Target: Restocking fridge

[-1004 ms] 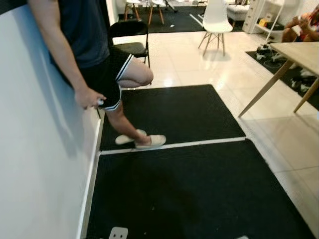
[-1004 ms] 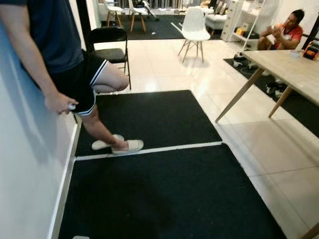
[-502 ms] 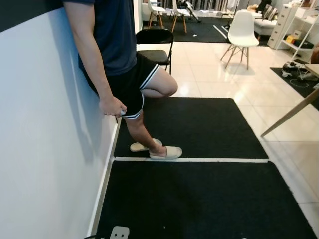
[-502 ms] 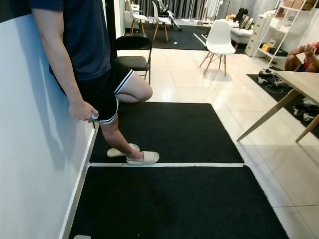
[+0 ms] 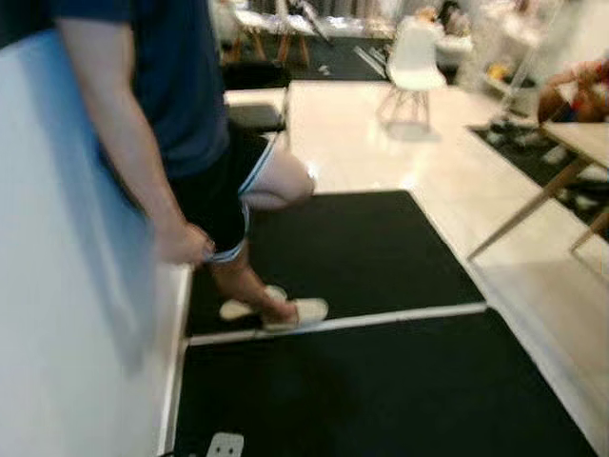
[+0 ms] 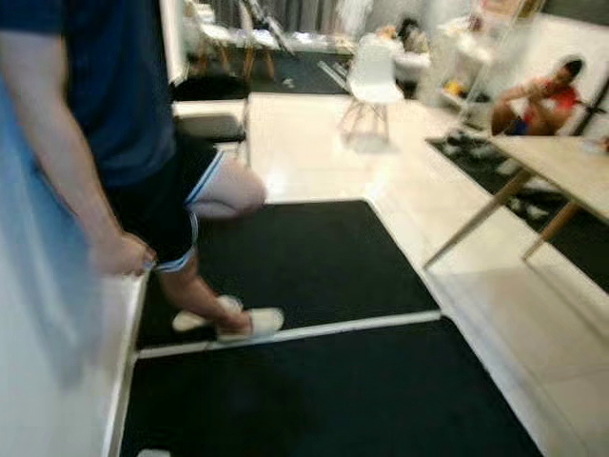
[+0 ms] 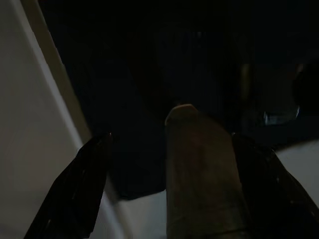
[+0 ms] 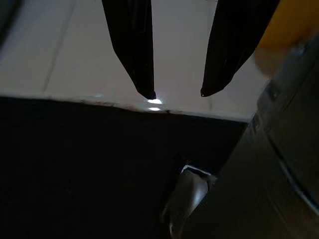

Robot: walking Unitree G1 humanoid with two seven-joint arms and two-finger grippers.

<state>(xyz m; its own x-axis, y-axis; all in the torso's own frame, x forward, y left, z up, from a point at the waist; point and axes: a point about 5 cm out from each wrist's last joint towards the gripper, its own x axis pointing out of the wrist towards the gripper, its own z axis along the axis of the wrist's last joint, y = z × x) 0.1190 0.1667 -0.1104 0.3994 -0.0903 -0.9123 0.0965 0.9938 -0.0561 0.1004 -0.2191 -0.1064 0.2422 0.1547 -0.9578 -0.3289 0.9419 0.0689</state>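
Observation:
No fridge or stock item can be made out; the eye views are blurred. My left gripper [image 7: 172,137] hangs in deep shade beside a white wall [image 7: 35,149], its two black fingers [image 7: 84,184] spread apart. A dim rounded shape [image 7: 199,174] sits between them, and I cannot tell what it is. My right gripper [image 8: 177,94] hangs open over the edge where the black mat [image 8: 75,164] meets the pale tiles [image 8: 75,55], with nothing between its fingers.
A person [image 5: 181,124] in a dark shirt and black shorts leans on the white wall [image 5: 67,314] at my left, one foot on the black mats [image 5: 381,381]. A wooden table [image 5: 571,143] stands right; a black chair [image 5: 252,90] and white chair [image 5: 414,62] stand beyond. Another person [image 6: 542,90] sits far right.
The whole picture has swung a little and turned blurry, so the camera is moving. The leaning person holds the same pose. Both arms hang as before.

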